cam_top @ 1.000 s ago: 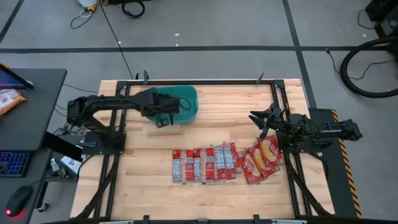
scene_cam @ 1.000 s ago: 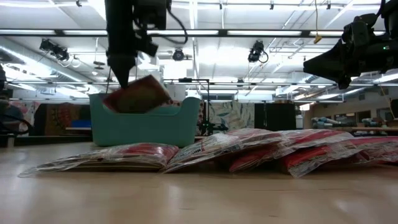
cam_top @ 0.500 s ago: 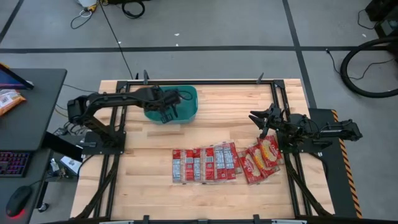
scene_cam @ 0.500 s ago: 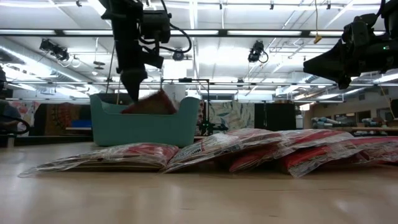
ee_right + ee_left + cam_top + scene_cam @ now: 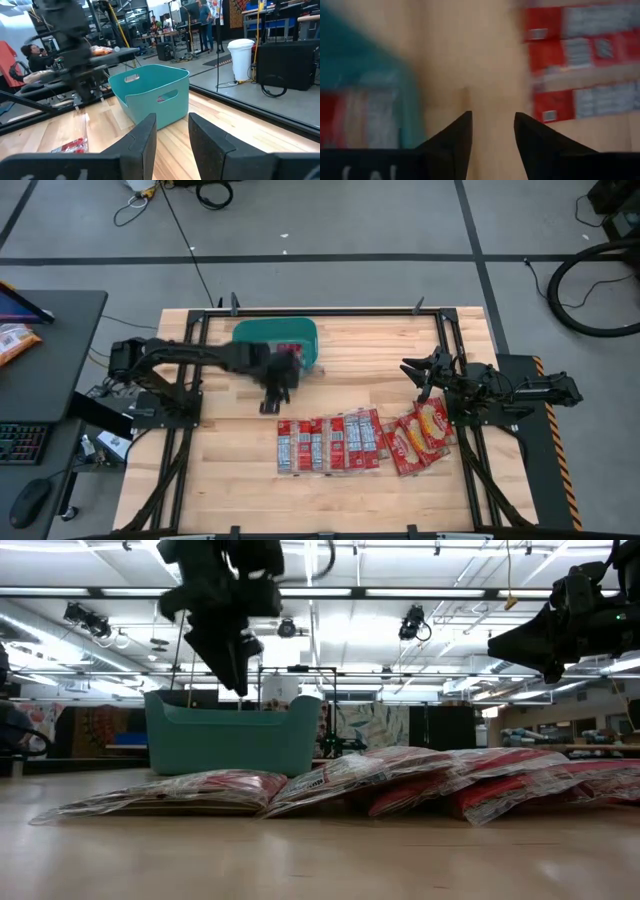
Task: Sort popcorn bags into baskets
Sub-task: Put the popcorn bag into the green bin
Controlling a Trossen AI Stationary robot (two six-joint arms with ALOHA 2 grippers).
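The teal basket (image 5: 250, 332) stands at the table's far middle, with a red popcorn bag (image 5: 290, 350) lying inside it. A row of red-and-white popcorn bags (image 5: 328, 443) lies overlapping on the table nearer the front, and red-and-yellow ones (image 5: 424, 432) lie at its right end. My left gripper (image 5: 270, 402) hovers open and empty between the basket (image 5: 350, 65) and the row (image 5: 580, 55). At the table's right side my right gripper (image 5: 413, 370) waits open and empty, pointing toward the basket (image 5: 150, 95).
Black metal frame rails (image 5: 330, 310) run along the table's far edge and sides. A dark side desk (image 5: 50, 350) at the left carries an orange snack bag (image 5: 15, 342). People (image 5: 30, 55) sit in the room beyond the table.
My left gripper has let go of the popcorn bag it carried over the basket; the bag now lies inside. The gripper has then swung out of the basket toward the table's near edge, toward the row of bags, empty.
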